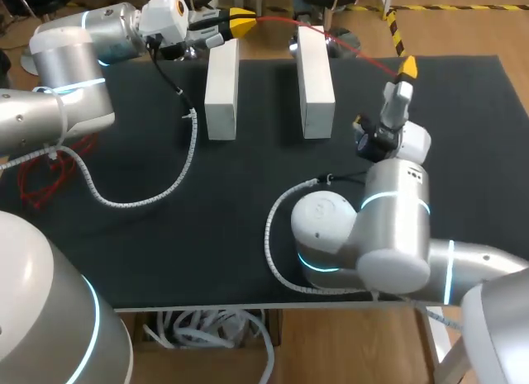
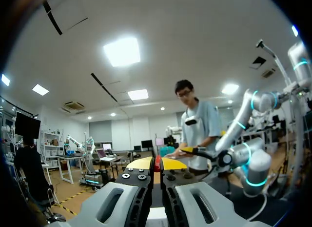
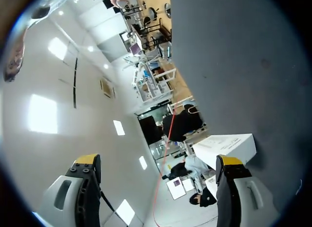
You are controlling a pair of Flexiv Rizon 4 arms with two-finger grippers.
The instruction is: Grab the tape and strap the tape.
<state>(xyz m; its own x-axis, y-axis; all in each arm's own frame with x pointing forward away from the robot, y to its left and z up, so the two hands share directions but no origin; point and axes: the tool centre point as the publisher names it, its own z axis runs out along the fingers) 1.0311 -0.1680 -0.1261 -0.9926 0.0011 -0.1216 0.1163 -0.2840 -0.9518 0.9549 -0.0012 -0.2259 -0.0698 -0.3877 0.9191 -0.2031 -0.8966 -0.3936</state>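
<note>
Head view: black-topped table [image 1: 248, 177] with two white rectangular blocks standing side by side at the far half, apart and roughly parallel: first white block [image 1: 221, 88] on the left arm's side, second white block [image 1: 315, 82] on the right arm's side. Left arm enters from the far left corner. The left tool [image 1: 240, 22] sits above the far end of the first white block, pointing across toward the right arm. Left wrist view: the left tool [image 2: 157, 163] has its yellow tips pressed together with a strip of red tape [image 2: 157, 164] pinched between them, so it is clamped on the tape. Head view: the red tape [image 1: 372, 62] runs as a thin taut line from the left tool, over the far end of the second white block, to the right tool [image 1: 407, 68]. The right arm comes in from the near right corner, its wrist upright and yellow tip pointing at the far edge of the table. Right wrist view: right tool [image 3: 158, 160] has its fingers wide apart; the tape [image 3: 165, 154] passes through the gap between them, touching neither finger as far as visible.
</note>
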